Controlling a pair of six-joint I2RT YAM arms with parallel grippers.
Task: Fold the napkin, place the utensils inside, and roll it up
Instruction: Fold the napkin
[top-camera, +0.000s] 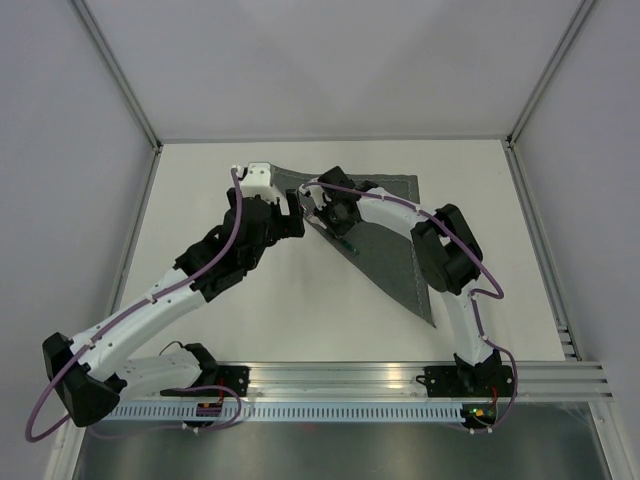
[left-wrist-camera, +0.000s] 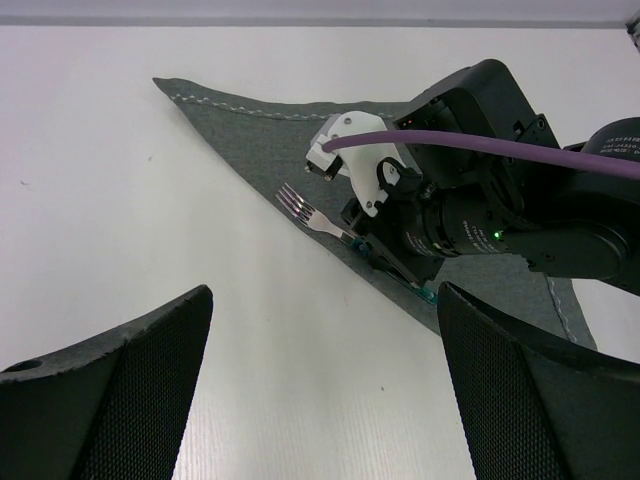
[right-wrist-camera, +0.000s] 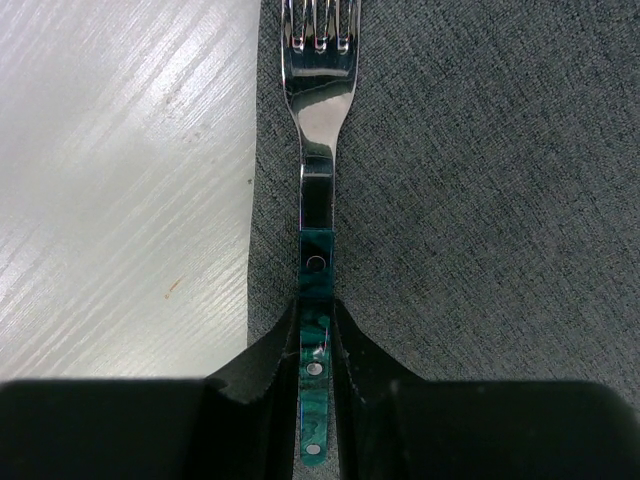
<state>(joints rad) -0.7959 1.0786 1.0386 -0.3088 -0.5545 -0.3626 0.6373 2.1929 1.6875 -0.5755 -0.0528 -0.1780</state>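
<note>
Top and wrist views. The napkin (top-camera: 390, 235), a dark grey cloth with pale stitching along its hem, is being shown folded into a triangle on the far, middle-to-right part of the white table (top-camera: 200, 260). One straight edge is lying along the far side and another down the right. The long diagonal edge is running from the far left corner toward the near right. A fork (right-wrist-camera: 318, 130) with a steel head and a green riveted handle is being clamped at the handle by the right gripper (right-wrist-camera: 318, 335), whose two fingers are being pressed against the handle's sides. The fork is being held over the cloth, just inside and parallel to the diagonal edge, with the tines pointing toward the far left corner. Whether it is resting on the fabric cannot be told. The left gripper (left-wrist-camera: 325, 300) is being held over bare table just beside that edge, facing the fork. Its jaws are being kept spread wide, with nothing between them.
</note>
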